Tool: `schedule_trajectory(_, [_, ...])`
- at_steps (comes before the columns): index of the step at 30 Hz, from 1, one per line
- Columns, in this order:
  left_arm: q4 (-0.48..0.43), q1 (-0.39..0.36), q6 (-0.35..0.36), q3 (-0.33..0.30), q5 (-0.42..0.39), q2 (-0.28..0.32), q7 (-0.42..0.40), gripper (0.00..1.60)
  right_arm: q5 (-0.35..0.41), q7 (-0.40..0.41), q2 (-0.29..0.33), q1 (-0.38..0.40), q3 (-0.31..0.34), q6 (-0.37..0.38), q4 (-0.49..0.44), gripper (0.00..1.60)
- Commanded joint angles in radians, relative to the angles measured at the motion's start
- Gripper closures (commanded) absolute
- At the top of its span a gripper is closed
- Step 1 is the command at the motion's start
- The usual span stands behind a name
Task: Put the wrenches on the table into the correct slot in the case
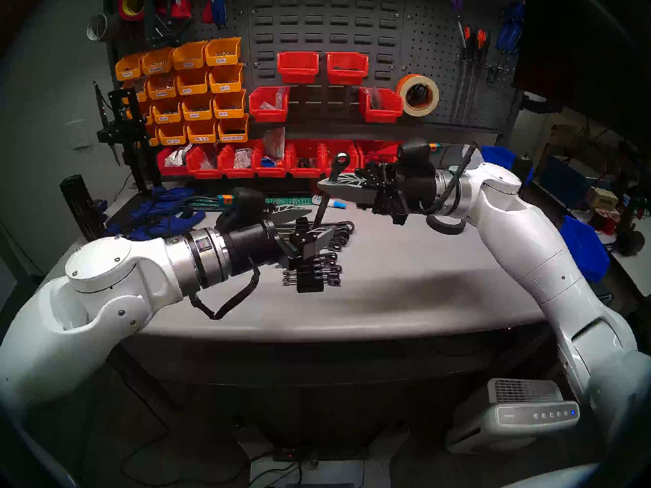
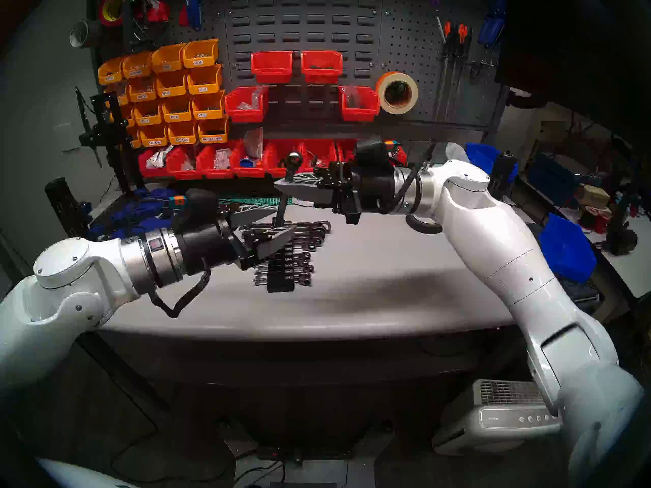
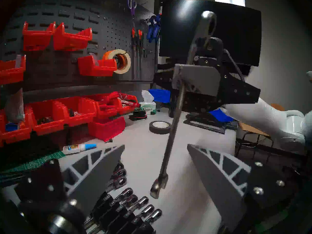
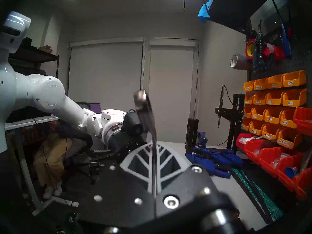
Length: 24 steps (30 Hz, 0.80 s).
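Head view: grey table (image 1: 405,293), pegboard (image 1: 422,47) behind; right gripper (image 1: 326,188) clamps wrench (image 1: 322,203), left gripper (image 1: 310,226) apart.

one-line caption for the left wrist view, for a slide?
Right gripper holds a chrome wrench near-vertical above the grey table, between the open left gripper's fingers, beside the black wrench rack.

Bare table (image 1: 405,283) right of and in front of wrench rack (image 1: 310,272): open passage. Above rack: left end effector (image 1: 306,226) spread wide, hanging wrench (image 1: 322,209) between its fingers. Tape roll (image 1: 445,223) right of rack, farther back; red bins (image 1: 246,163) block rear.
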Motion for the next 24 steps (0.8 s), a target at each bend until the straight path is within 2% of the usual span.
schedule_trajectory(1, [-0.004, -0.038, -0.005, -0.005, 0.000, -0.009, -0.004, 0.93, 0.005, -0.003, 0.003, 0.026, 0.021, 0.001, -0.008, 1.60])
schedule_trajectory(4, [-0.001, -0.041, -0.003, -0.003, 0.003, -0.011, -0.007, 1.00, 0.004, -0.001, 0.003, 0.026, 0.023, 0.002, -0.007, 1.60])
schedule_trajectory(5, [0.000, -0.041, -0.003, -0.002, 0.005, -0.011, -0.007, 1.10, 0.004, 0.000, 0.003, 0.026, 0.023, 0.003, -0.006, 1.60])
schedule_trajectory(6, [0.001, -0.042, -0.003, 0.000, 0.007, -0.013, -0.007, 1.30, 0.004, 0.000, 0.002, 0.026, 0.024, 0.003, -0.006, 1.60])
schedule_trajectory(7, [0.003, -0.043, -0.002, 0.001, 0.008, -0.013, -0.010, 1.35, 0.003, 0.000, 0.002, 0.027, 0.025, 0.002, -0.006, 1.60])
schedule_trajectory(8, [0.004, -0.044, -0.002, 0.002, 0.009, -0.014, -0.011, 1.60, 0.003, 0.001, 0.002, 0.027, 0.025, 0.003, -0.005, 1.60])
schedule_trajectory(16, [0.012, -0.042, -0.019, -0.003, 0.047, 0.001, -0.053, 1.60, -0.010, -0.005, 0.006, 0.026, 0.025, 0.005, 0.011, 1.60])
schedule_trajectory(24, [0.062, -0.065, -0.032, 0.003, 0.090, 0.013, -0.112, 1.60, -0.017, -0.004, 0.027, 0.012, 0.028, 0.006, 0.029, 1.60])
